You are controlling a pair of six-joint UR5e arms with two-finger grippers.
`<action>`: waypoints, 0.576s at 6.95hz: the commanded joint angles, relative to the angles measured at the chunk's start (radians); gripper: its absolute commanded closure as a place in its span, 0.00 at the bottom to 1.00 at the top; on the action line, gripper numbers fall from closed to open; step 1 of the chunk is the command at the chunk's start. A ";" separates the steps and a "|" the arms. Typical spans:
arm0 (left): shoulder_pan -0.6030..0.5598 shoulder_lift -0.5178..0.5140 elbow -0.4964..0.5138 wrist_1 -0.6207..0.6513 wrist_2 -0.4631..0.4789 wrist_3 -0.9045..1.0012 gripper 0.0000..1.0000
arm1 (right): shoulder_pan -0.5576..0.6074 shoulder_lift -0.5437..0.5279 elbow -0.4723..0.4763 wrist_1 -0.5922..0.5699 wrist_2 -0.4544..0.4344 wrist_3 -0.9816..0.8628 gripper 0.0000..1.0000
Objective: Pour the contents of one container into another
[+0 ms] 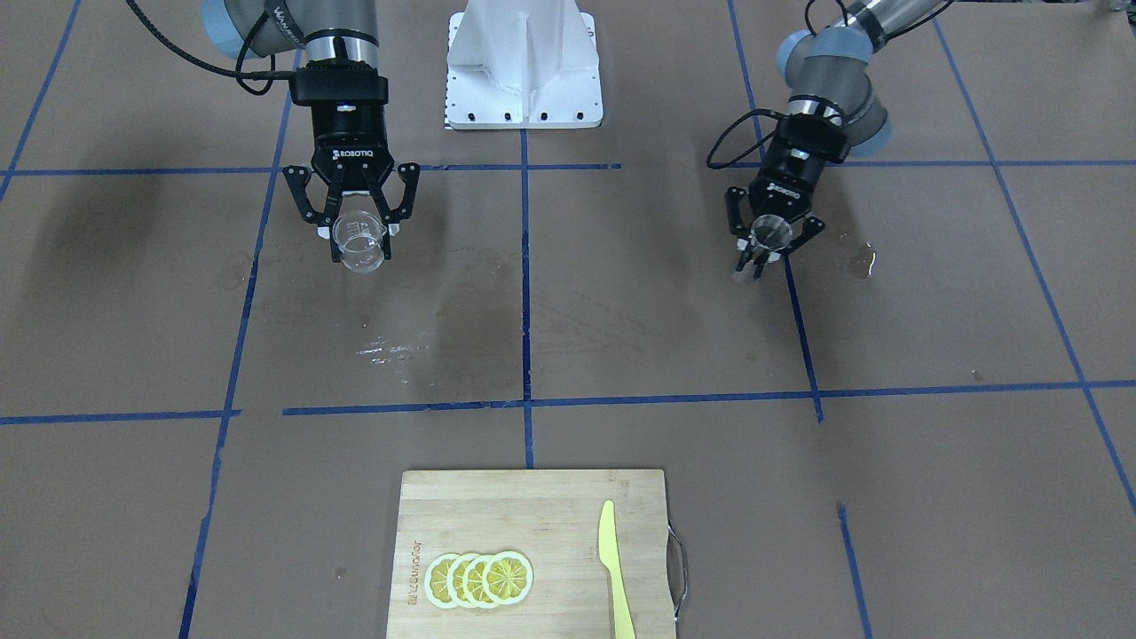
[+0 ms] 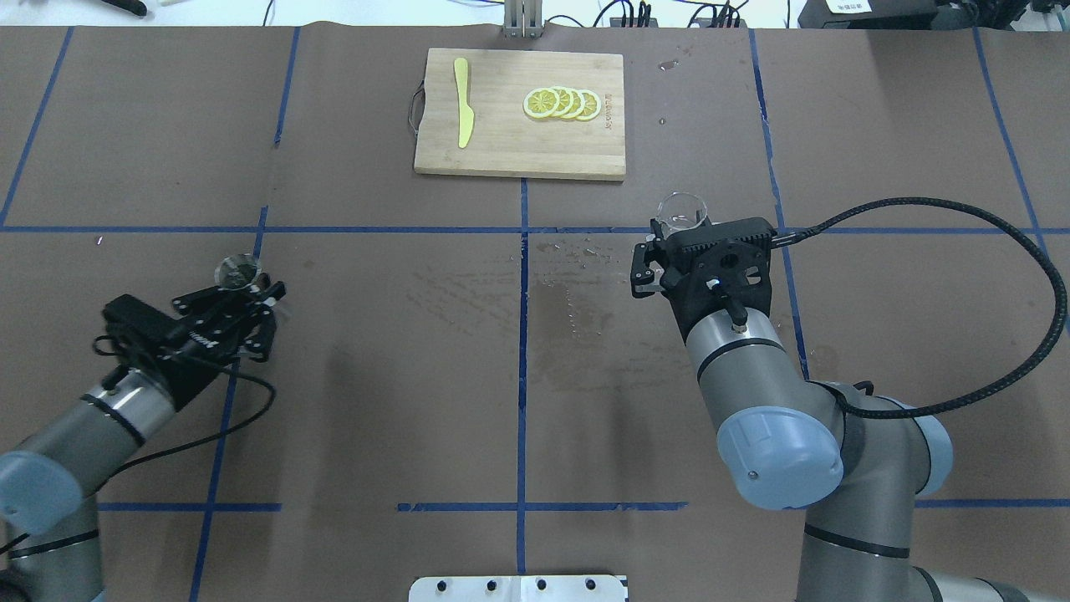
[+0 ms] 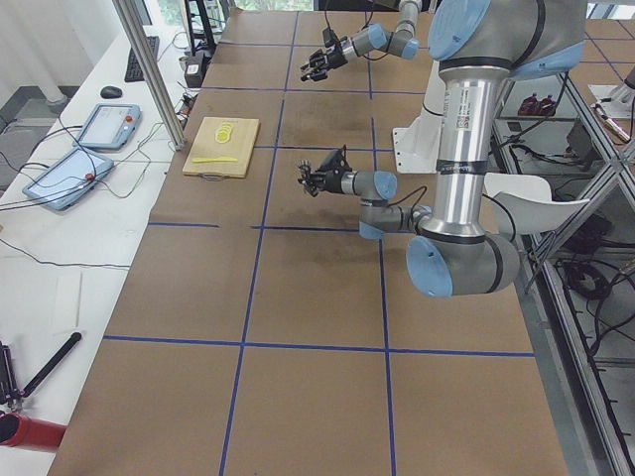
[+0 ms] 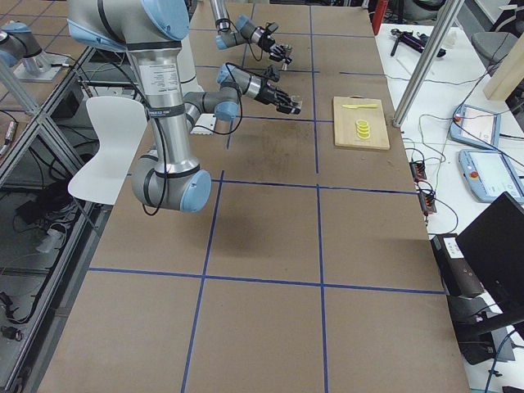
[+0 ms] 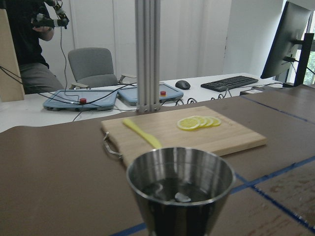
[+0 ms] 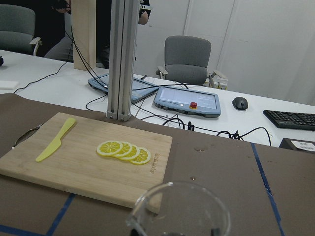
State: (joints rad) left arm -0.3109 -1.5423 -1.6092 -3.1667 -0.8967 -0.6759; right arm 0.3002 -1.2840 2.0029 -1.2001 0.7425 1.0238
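The clear glass cup (image 1: pixel 360 241) hangs above the table on the front view's left, and my right gripper (image 1: pixel 358 232) is shut on it. In the overhead view the cup (image 2: pixel 682 210) pokes out ahead of that gripper (image 2: pixel 681 227), roughly upright. Its rim (image 6: pixel 179 210) fills the bottom of the right wrist view. On the other side my left gripper (image 1: pixel 765 245) is shut on the silver jigger (image 1: pixel 770 232), which also shows in the overhead view (image 2: pixel 237 270). The left wrist view shows the jigger (image 5: pixel 180 195) upright with some liquid in its upper cone. The two containers are far apart.
A wooden cutting board (image 2: pixel 501 142) lies at the table's far side, carrying lemon slices (image 2: pixel 562 103) and a yellow knife (image 2: pixel 463 114). Wet marks (image 2: pixel 577 276) stain the brown paper between the arms. The white robot base (image 1: pixel 524 67) sits at the near edge.
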 commanded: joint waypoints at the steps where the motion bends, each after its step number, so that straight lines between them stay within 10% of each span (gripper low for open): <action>1: -0.001 0.163 0.032 -0.172 0.097 -0.028 1.00 | 0.017 -0.005 0.002 -0.001 0.035 0.001 1.00; 4: 0.015 0.147 0.109 -0.155 0.233 -0.165 1.00 | 0.016 -0.003 0.001 -0.001 0.044 0.001 1.00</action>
State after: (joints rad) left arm -0.3054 -1.3886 -1.5294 -3.3331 -0.7345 -0.8227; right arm 0.3159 -1.2866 2.0047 -1.2011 0.7835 1.0247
